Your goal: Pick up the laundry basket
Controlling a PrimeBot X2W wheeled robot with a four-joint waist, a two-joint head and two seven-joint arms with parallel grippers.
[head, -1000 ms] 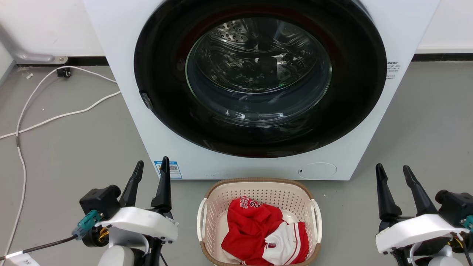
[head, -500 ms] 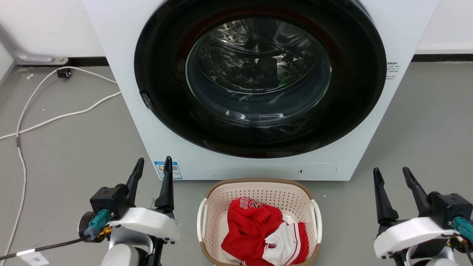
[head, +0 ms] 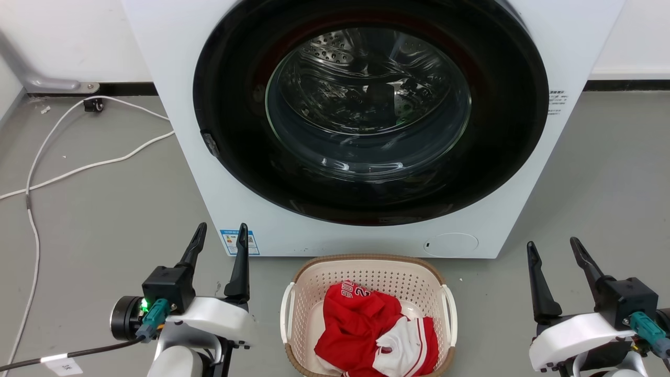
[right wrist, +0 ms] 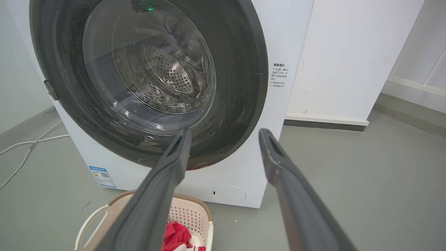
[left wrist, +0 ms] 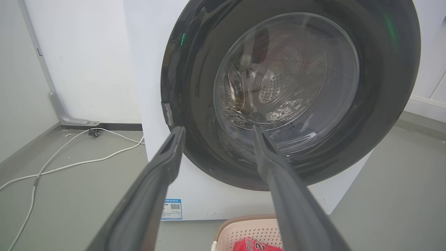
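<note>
Sitting on grey, seemingly concrete floor (head: 104,209), laundry basket (head: 366,276), washer (head: 167,52) behind, white wall (head: 63,36)

Vs 1 sec ago: left gripper (head: 222,229) has turned a bit in place. Its wrist has rolled, so the black block (head: 168,285) behind the fingers sits further right, w/ a green light (head: 144,302) now showing. Right gripper (head: 553,244) has dropped slightly and its wrist rolled inward too. Head cam nudged: whole scene sits a touch lower.
</note>
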